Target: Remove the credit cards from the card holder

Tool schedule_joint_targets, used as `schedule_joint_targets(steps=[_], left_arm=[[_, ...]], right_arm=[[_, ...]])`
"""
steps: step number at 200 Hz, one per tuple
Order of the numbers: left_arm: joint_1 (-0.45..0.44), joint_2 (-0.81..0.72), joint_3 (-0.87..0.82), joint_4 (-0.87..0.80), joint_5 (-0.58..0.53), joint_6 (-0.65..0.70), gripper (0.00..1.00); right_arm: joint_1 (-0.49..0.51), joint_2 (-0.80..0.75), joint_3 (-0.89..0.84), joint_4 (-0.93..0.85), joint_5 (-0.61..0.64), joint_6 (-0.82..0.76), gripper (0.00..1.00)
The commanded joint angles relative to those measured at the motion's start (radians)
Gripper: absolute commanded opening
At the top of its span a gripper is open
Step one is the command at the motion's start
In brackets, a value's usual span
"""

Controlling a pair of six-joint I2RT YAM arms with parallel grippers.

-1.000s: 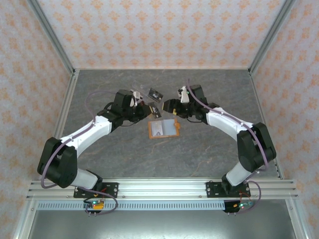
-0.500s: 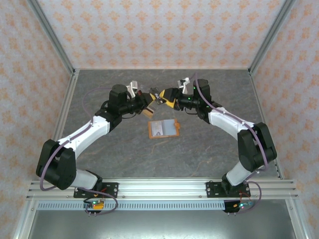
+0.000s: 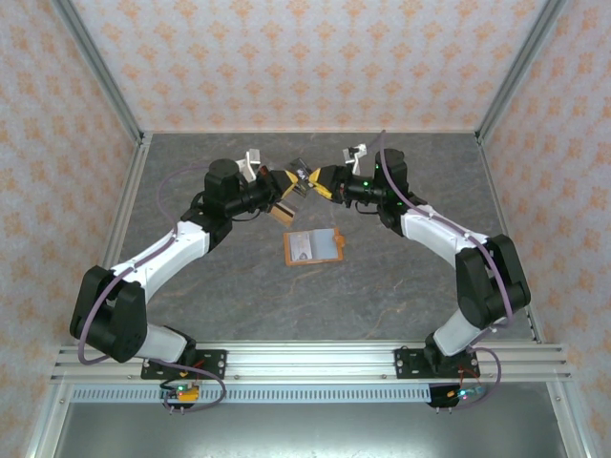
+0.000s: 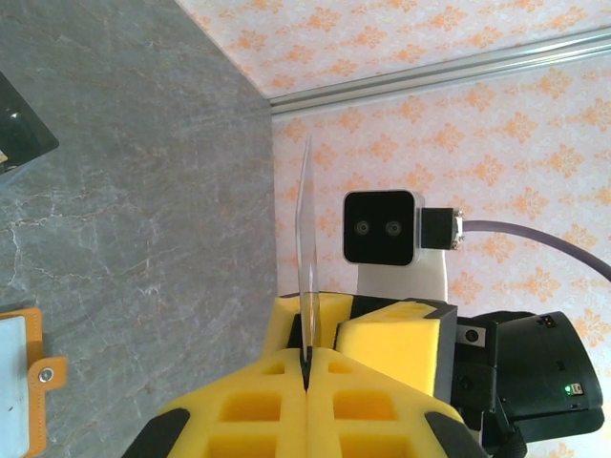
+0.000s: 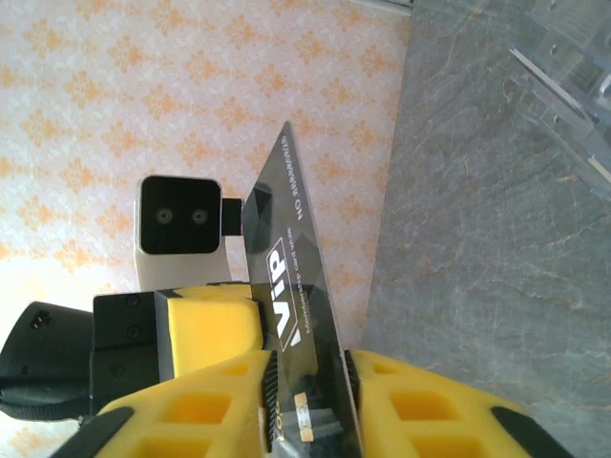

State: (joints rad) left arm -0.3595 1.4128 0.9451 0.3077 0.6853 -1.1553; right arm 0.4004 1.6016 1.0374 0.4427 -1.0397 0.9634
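Card holder [image 3: 313,246]: flat on the table, nearer the bases than both grippers.
Black credit card [image 5: 291,277]: aloft beyond card holder, between the facing fingertips.
Left gripper [image 4: 307,358]: clamped on the card's edge.
Right gripper [image 5: 305,382]: fingers narrowly flank the same card; contact unclear.

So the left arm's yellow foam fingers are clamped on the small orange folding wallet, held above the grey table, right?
Not the wallet: the left gripper is clamped on a thin flat card, held above the grey table, seen edge-on in the left wrist view. The small orange folding wallet lies on the table.
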Motion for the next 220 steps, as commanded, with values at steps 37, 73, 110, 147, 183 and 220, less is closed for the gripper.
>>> schedule_joint_targets(steps=[37, 73, 110, 147, 183, 220], left_arm=[[0.019, -0.026, 0.007, -0.193, -0.065, 0.105, 0.38], [0.036, -0.065, 0.073, -0.579, -0.336, 0.299, 0.69], [0.051, -0.079, 0.103, -0.798, -0.576, 0.410, 0.91], [0.089, -0.085, 0.085, -0.837, -0.633, 0.447, 1.00], [0.109, -0.068, 0.093, -0.862, -0.612, 0.460, 1.00], [0.119, -0.037, 0.101, -0.868, -0.569, 0.428, 1.00]], right_arm=[[-0.003, -0.020, 0.094, -0.326, 0.112, -0.342, 0.00], [-0.002, 0.017, 0.165, -0.475, 0.251, -0.590, 0.00], [0.019, 0.106, 0.297, -0.611, 0.375, -0.830, 0.00], [0.053, 0.183, 0.412, -0.676, 0.422, -1.043, 0.00], [0.074, 0.264, 0.507, -0.716, 0.445, -1.207, 0.00], [0.079, 0.303, 0.524, -0.679, 0.450, -1.294, 0.00]])
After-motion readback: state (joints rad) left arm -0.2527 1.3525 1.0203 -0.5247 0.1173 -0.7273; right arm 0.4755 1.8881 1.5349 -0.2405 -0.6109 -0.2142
